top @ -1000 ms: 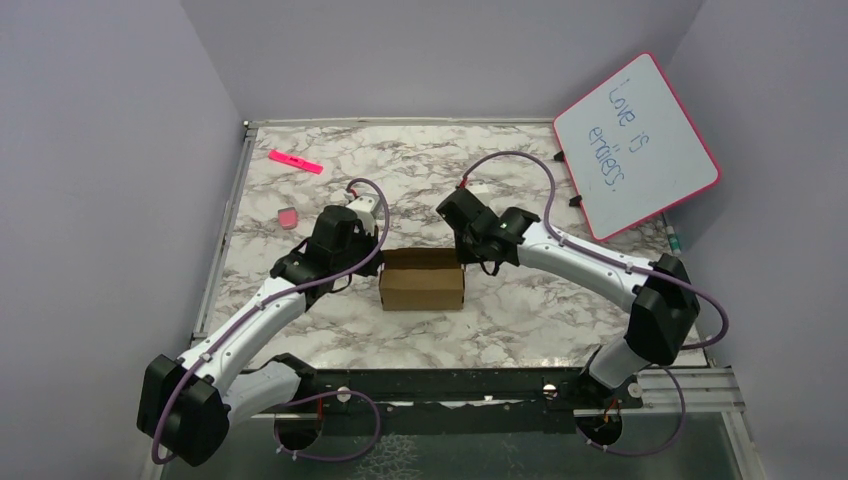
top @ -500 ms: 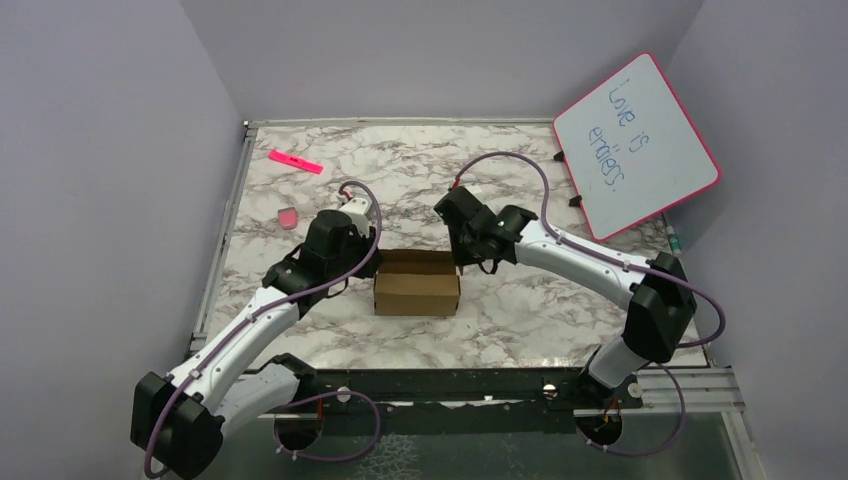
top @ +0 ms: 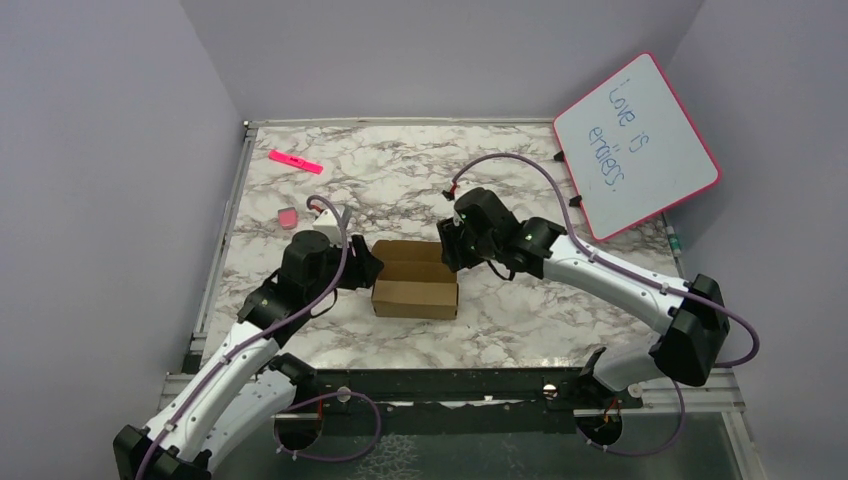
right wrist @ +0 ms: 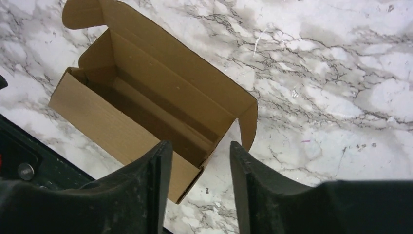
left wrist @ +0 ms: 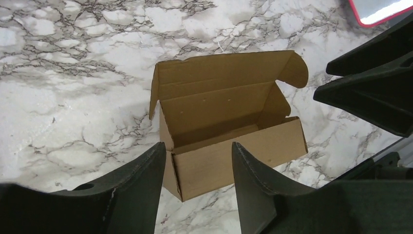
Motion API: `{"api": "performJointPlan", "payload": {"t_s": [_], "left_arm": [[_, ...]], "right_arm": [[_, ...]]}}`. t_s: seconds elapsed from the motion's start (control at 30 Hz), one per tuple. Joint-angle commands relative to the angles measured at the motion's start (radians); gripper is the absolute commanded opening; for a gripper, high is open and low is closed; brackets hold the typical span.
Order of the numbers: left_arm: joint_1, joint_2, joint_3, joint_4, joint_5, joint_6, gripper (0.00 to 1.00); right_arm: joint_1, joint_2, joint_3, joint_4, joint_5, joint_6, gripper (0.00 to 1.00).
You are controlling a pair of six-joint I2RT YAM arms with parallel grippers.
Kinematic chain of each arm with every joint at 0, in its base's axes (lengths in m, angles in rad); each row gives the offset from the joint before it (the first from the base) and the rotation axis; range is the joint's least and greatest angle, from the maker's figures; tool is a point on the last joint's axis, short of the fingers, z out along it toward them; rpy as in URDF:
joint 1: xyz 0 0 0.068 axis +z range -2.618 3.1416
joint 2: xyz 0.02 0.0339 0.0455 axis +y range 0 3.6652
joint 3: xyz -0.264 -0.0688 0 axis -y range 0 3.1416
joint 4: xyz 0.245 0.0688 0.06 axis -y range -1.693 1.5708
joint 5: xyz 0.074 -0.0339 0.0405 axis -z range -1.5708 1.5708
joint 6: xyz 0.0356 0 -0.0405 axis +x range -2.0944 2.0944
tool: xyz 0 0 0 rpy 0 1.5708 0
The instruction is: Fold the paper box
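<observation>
Standing on the white-and-grey marbled table [top: 520, 320], near its front middle, the small rectangular brown cardboard paper box [top: 415, 290] has its lid flap open and leaning back, with a rounded tab at each end of the lid. The left hand [left wrist: 198, 145] hovers at the box's left end, fingers parted and holding nothing. The right hand [right wrist: 200, 144] hangs at the right end, fingers likewise apart. Well to the left lie a small pink block [top: 287, 217] and a bright pink marker [top: 296, 161]. A pink-framed whiteboard [top: 635, 145] leans at the back right.
</observation>
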Motion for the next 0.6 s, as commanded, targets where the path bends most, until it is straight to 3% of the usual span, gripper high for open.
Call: {"api": "performJointPlan", "payload": {"t_s": [0.0, 0.1, 0.2, 0.57], "left_arm": [[-0.005, -0.089, -0.053, -0.018, 0.045, -0.138, 0.54], [-0.005, -0.125, -0.082, -0.037, 0.101, -0.204, 0.53], [-0.005, -0.173, -0.097, -0.064, 0.134, -0.251, 0.52], [-0.005, -0.235, -0.141, -0.110, 0.319, -0.358, 0.42]], "right_arm": [[0.007, 0.011, 0.035, 0.065, -0.079, -0.205, 0.56], [-0.012, 0.044, 0.055, 0.107, -0.124, -0.298, 0.67], [-0.042, 0.091, 0.091, 0.135, -0.262, -0.404, 0.73], [-0.123, 0.301, 0.275, 0.099, -0.517, -0.528, 0.74]]}}
